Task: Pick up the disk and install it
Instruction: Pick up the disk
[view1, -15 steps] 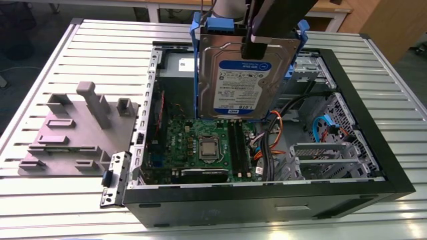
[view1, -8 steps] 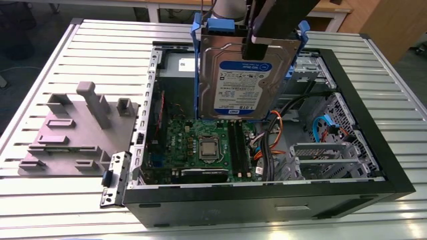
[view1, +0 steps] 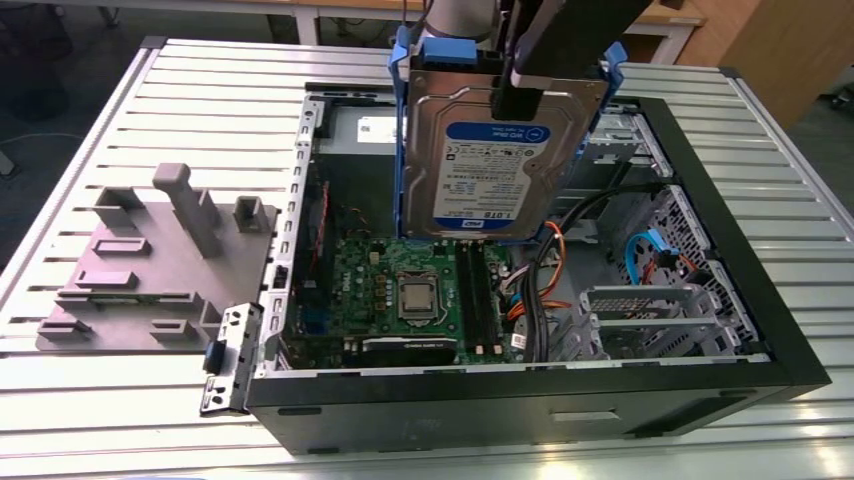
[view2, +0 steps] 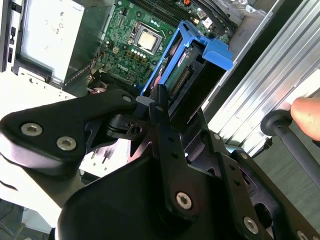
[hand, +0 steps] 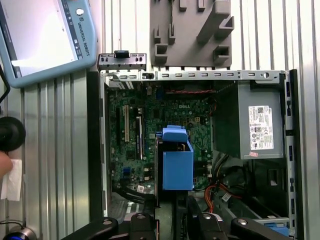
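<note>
The disk is a silver hard drive with a white-and-blue label and blue side rails. It hangs upright above the open computer case, over the green motherboard. My gripper is shut on its upper end from above. In the second wrist view the black fingers clamp the disk, whose blue rail end points up, away from the board. In the first wrist view the disk shows edge-on as a blue block over the board, just beyond the gripper.
The case lies open on a slatted metal table, with a grey power supply, cables and a drive cage inside. A grey plastic fixture sits at the exterior view's left. A teach pendant and a person's hand are beside the table.
</note>
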